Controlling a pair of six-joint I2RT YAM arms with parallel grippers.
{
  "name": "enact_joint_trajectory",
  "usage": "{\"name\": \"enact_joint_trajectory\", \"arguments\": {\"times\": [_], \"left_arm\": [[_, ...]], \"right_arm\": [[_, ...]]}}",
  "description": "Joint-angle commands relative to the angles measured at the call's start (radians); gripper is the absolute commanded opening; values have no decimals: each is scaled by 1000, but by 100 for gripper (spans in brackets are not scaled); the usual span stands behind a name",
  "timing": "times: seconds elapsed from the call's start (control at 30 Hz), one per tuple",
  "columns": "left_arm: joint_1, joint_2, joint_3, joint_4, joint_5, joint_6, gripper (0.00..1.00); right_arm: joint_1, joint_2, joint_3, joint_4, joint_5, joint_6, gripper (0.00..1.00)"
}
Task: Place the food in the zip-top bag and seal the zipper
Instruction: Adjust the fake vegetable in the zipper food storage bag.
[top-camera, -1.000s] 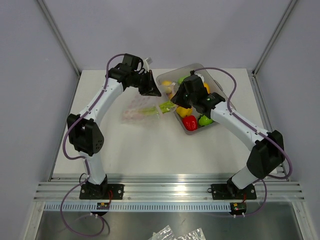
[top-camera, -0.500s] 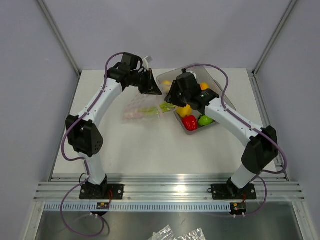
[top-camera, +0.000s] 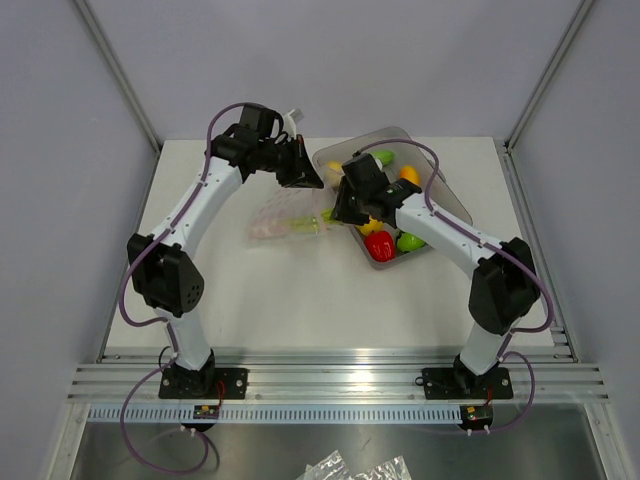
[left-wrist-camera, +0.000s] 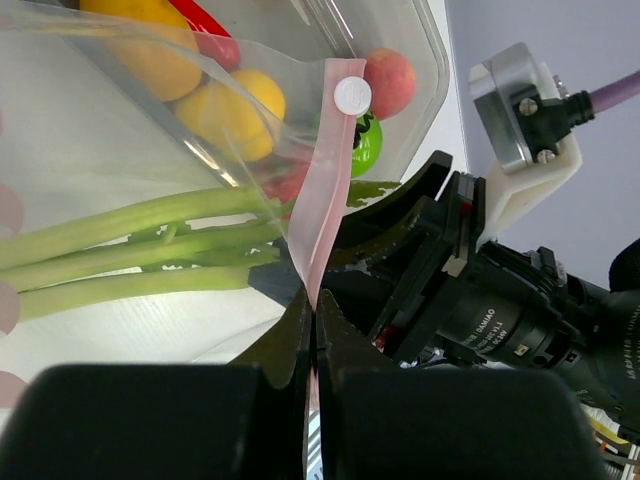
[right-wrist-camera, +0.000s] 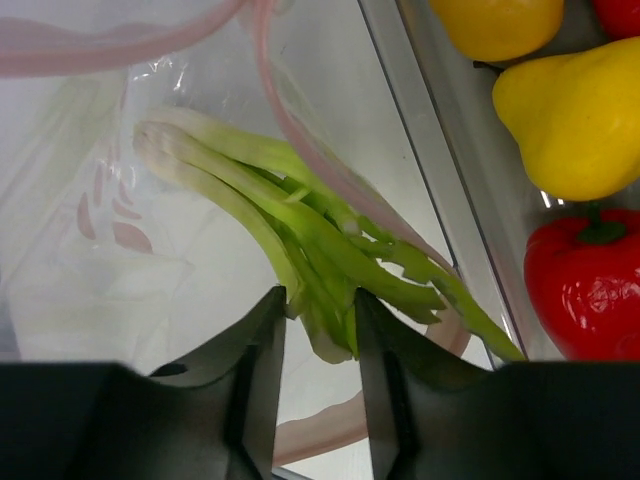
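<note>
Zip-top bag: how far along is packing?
Done: green stalks lie mostly inside the zip-top bag, leafy tips at its mouth. In hand: left gripper pinches the zipper, holding the mouth open; right gripper straddles the stalks' leafy end. Left: yellow pear, red pepper and other pieces sit in the tray; zipper unsealed.

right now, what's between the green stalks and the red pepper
The grey tray's wall separates them: the green stalks reach into the zip-top bag outside it, and the red pepper sits inside. The right wrist view shows this.
</note>
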Motion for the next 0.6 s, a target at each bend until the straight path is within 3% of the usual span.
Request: {"name": "enact_joint_trajectory", "arguments": {"times": [0.0, 0.2, 0.57], "left_arm": [[-8, -55, 26, 54, 51, -15, 0], [-11, -66, 22, 55, 57, -15, 0], [-22, -101, -67, 60, 81, 2, 0]], "right_arm": [[12, 17, 44, 24, -45, -18, 35], [12, 41, 53, 49, -56, -3, 1], [11, 38, 153, 132, 16, -20, 0]]}}
